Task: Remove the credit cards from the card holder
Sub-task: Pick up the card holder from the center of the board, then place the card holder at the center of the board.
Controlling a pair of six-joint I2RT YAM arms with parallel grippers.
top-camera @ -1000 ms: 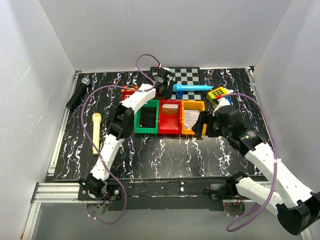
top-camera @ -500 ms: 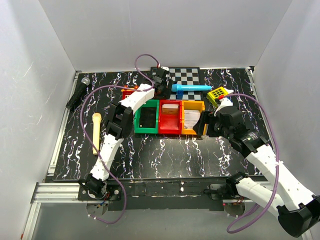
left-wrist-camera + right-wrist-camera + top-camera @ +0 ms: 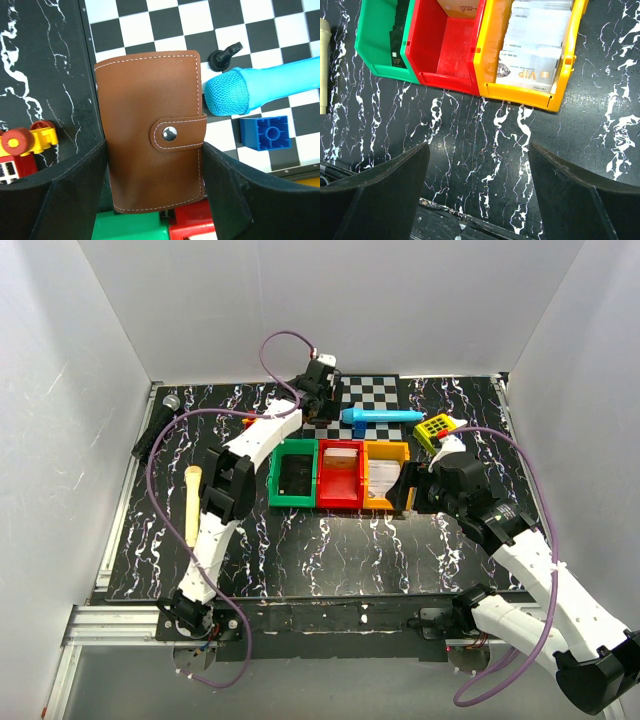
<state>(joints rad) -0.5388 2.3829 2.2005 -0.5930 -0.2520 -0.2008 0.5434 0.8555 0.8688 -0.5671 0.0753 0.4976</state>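
Note:
The brown card holder point(image 3: 150, 100) is closed, its snap tab fastened. My left gripper point(image 3: 155, 150) is shut on its lower part and holds it in the air over the chequered mat point(image 3: 165, 20), behind the bins. In the top view the left gripper point(image 3: 320, 388) is at the back centre; the holder is hidden there. Cards lie in the bins: pale VIP cards point(image 3: 532, 50) in the orange bin point(image 3: 517, 92), a black VIP card point(image 3: 395, 55) in the green bin point(image 3: 377, 67), a tan card point(image 3: 462, 6) in the red bin point(image 3: 445, 77). My right gripper point(image 3: 477, 150) is open and empty over the table in front of the bins.
A blue toy microphone point(image 3: 260, 92), a blue brick point(image 3: 265, 134) and a black pawn point(image 3: 225, 54) lie on the mat. A red and yellow toy point(image 3: 25, 142) sits left of it. A yellow toy point(image 3: 436, 427), a beige microphone point(image 3: 192, 502) and a black microphone point(image 3: 155, 430) lie around.
My left gripper has moved back and up, away from the bins, with the card holder in it. The right arm has barely moved.

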